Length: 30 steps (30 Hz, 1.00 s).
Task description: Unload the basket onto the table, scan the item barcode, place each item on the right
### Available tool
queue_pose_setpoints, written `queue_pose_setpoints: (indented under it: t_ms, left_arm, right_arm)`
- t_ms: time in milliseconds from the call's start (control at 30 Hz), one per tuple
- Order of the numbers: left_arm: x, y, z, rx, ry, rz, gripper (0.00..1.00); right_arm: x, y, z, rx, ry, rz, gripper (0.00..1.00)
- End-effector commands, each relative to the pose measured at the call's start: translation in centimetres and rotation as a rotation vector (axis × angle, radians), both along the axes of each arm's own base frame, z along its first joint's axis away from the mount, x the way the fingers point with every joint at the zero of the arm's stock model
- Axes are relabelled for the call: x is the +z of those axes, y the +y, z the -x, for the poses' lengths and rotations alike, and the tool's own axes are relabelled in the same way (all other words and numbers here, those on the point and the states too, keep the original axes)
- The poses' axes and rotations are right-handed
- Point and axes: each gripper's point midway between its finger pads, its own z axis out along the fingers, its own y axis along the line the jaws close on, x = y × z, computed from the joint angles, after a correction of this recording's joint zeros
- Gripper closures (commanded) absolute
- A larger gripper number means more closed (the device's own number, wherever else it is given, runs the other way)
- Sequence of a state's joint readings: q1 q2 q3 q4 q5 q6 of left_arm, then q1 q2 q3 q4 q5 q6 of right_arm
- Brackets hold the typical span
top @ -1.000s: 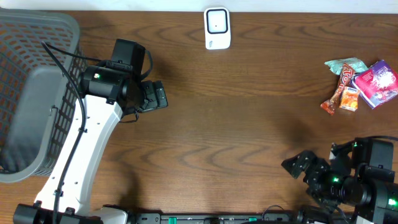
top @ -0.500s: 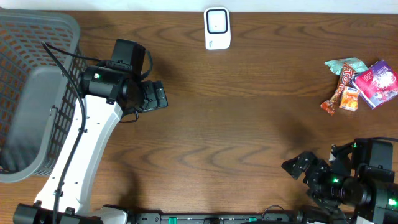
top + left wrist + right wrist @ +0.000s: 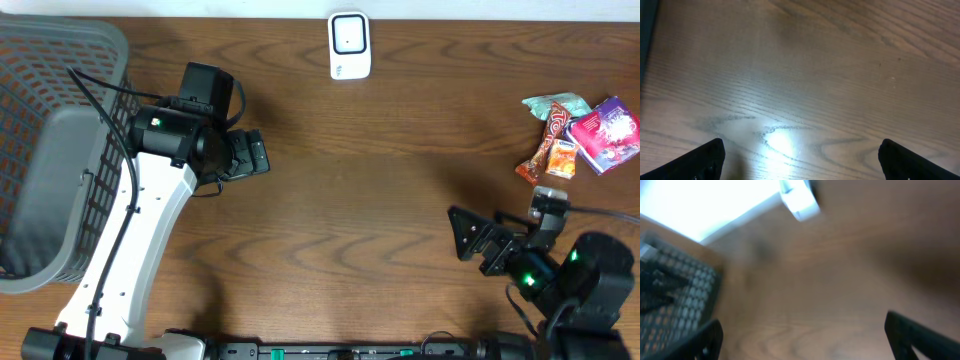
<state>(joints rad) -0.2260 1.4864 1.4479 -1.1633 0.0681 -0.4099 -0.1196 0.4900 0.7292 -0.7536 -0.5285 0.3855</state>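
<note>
Near edge, right side: right pincer high over the bare wooden worktop, jaws wide apart, holding nothing. Its wrist view is blurred, with both dark fingertips at the lower corners and wood grain, the grey basket and the white scanner beyond them. Further in, left side: left pincer on the white arm, jaws also wide apart and gripping nothing; its wrist view shows plain wood with a bright glare patch between the fingertips. Right of centre, beyond the right pincer and apart from it: a small heap of snack items lying on the worktop. These are an orange packet, a red-brown bar touching it, a magenta box just beside them and a teal packet at the far side of the heap. No barcode can be made out on any of them. Far left: grey mesh basket, its wall just beside the left arm. Far edge, centre: white scanner, well apart from both the items and the pincers.
</note>
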Motion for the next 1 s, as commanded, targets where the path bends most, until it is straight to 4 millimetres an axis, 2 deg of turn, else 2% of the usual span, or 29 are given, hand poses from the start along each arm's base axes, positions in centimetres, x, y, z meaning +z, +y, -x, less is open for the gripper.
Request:
queue_pose_setpoints:
  t_ms: [0,100,233,400,633,967]
  left_arm:
    - [0.0,0.3,-0.2,-0.008,-0.002,-0.021,0.02]
    - [0.0,0.3,-0.2,-0.008,-0.002,-0.021,0.02]
    - [0.0,0.3,-0.2,-0.008,-0.002,-0.021,0.02]
    - [0.0,0.3,-0.2,-0.008,-0.002,-0.021,0.02]
    - [0.0,0.3,-0.2,-0.008,-0.002,-0.021,0.02]
    - [0.0,0.3,-0.2,-0.008,-0.002,-0.021,0.02]
  right_arm:
    - [0.2,1.5,-0.2,0.111,-0.212,0.051,0.01]
    - [0.4,1.5,-0.8,0.109,-0.384,0.076,0.01]
    - [-0.6,0.6,-1.1,0.046,-0.498,0.111,0.01]
    - [-2.2,-1.6,-1.7,-0.093,-0.513,0.151,0.01]
    - [-2.9,-4.1,-2.1,-0.245,-0.513,0.191,0.01]
    - [-5.7,-4.4,-3.0,-0.259,-0.544,0.194,0.01]
